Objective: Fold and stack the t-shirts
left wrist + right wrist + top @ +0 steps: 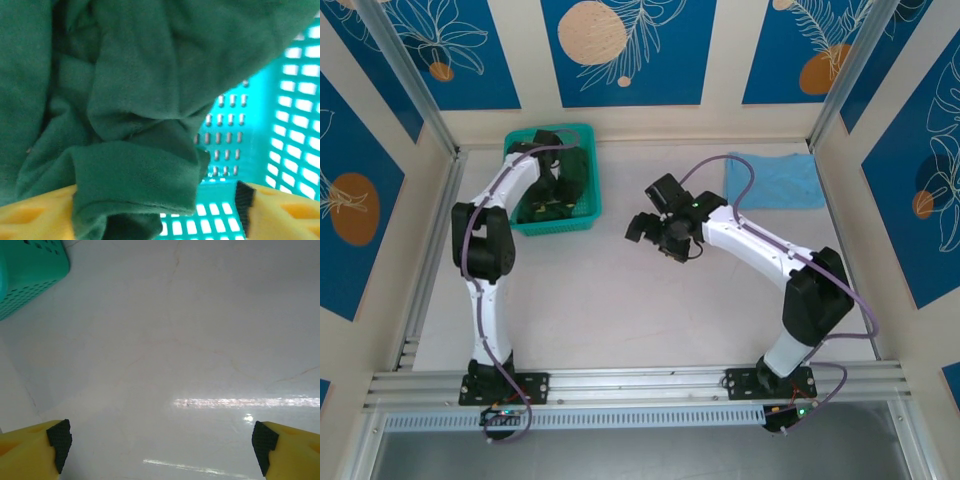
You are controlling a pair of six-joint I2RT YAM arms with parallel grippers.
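Overhead plus close wrist views, basket (592, 170) shared

Top view: bright, even, diffuse overhead light; faint soft shadows on tabletop (620, 300). Right wrist view: white glare streaks on glossy tabletop, near right. Left wrist view: dark green shirt (125, 75) close, soft-focus; basket (295, 100) mesh backlit, blown out at right.
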